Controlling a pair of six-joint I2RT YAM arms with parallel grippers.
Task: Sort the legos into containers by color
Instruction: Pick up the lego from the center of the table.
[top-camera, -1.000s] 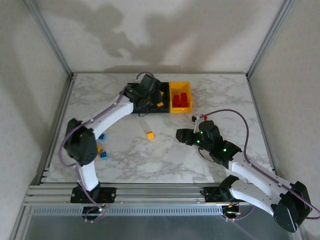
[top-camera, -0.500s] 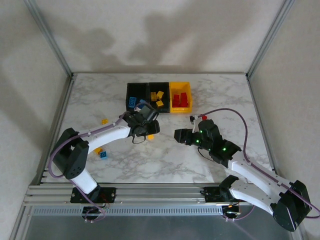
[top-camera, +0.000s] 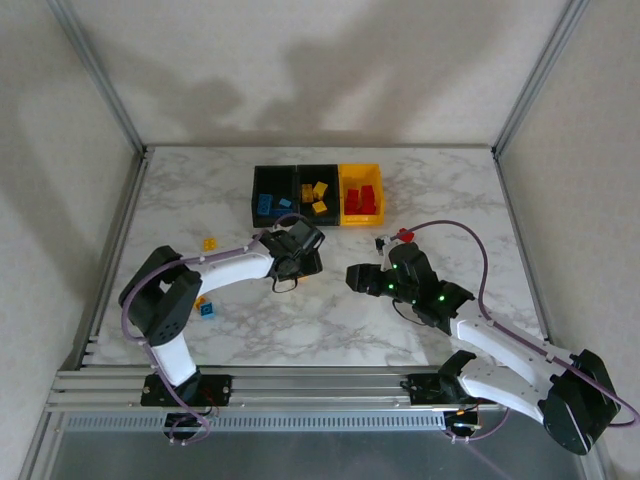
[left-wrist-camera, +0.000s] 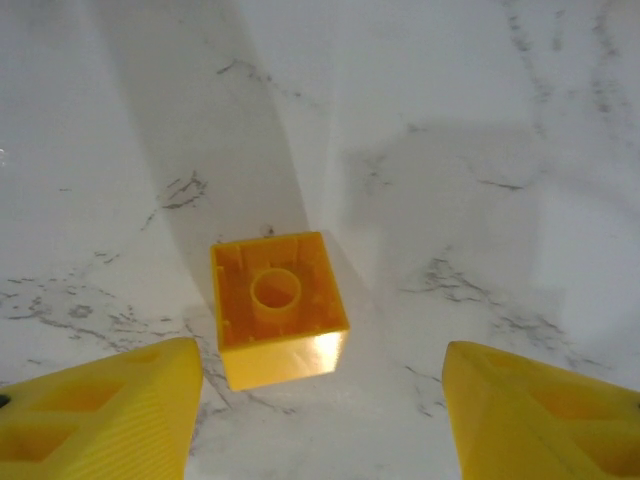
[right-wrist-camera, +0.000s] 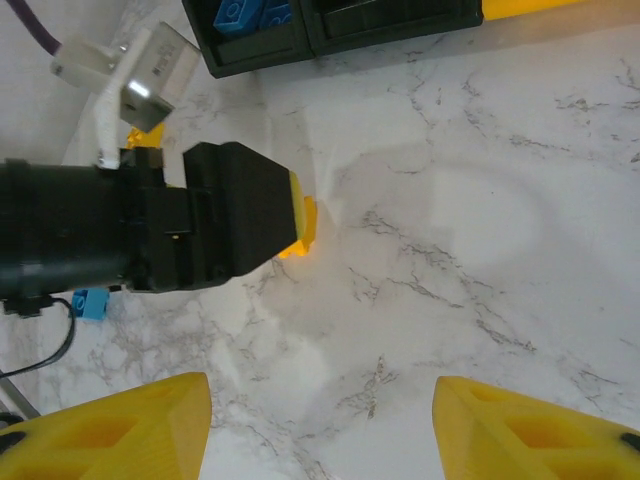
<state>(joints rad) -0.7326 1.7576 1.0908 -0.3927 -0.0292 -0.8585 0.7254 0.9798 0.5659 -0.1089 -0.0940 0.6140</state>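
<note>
A yellow lego (left-wrist-camera: 278, 305) lies upside down on the marble, its hollow underside showing. My left gripper (left-wrist-camera: 320, 425) hangs open just above it, one yellow finger (left-wrist-camera: 100, 415) to each side of the brick and touching nothing. From above, the left gripper (top-camera: 298, 262) sits mid-table below the containers (top-camera: 318, 168). Blue legos (top-camera: 268, 206) lie in the left black bin, yellow legos (top-camera: 318, 194) in the middle black bin, red legos (top-camera: 362, 200) in the yellow bin. My right gripper (top-camera: 353, 273) (right-wrist-camera: 320, 430) is open and empty, facing the left gripper's black body (right-wrist-camera: 200, 240).
Loose legos lie on the left of the table: a yellow one (top-camera: 209, 242), and a blue one (top-camera: 207, 309) beside an orange-yellow one (top-camera: 199, 299). The left arm's elbow (top-camera: 160, 290) stands near them. A metal frame post (top-camera: 100, 80) rises along each side.
My left arm has swung back from over the bins to the yellow lego on the table, jaws wider. My right gripper has crept slightly left and opened a little.
</note>
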